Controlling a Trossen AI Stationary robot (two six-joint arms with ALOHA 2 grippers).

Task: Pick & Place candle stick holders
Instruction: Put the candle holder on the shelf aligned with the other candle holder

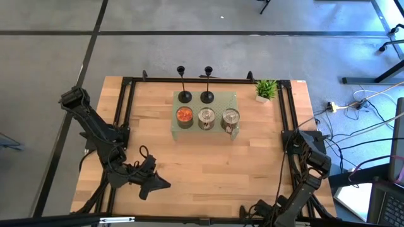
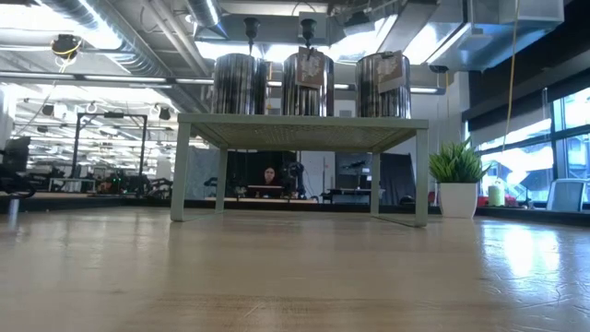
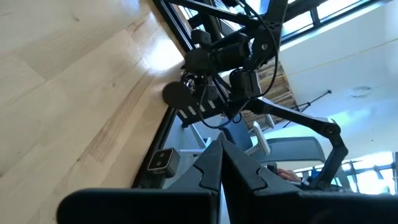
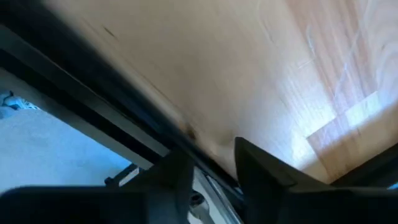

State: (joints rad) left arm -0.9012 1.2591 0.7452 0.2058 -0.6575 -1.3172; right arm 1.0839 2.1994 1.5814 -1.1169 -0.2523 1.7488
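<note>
Two black metal candle stick holders, one (image 1: 183, 85) beside the other (image 1: 207, 85), each a thin stem on a round flared base, stand upright along the far edge of a pale green mesh stand (image 1: 232, 99) on the light wooden counter (image 1: 202, 164). In front of them on the stand sit three short tin cans (image 1: 206, 118) in a row. A small potted green plant (image 1: 266, 90) stands at the far right corner. The left claw (image 1: 165, 184) hovers well above the counter near the front left, fingers pressed together and empty. The right claw (image 4: 208, 168), at the counter's front right edge, has its fingers slightly apart around nothing.
</note>
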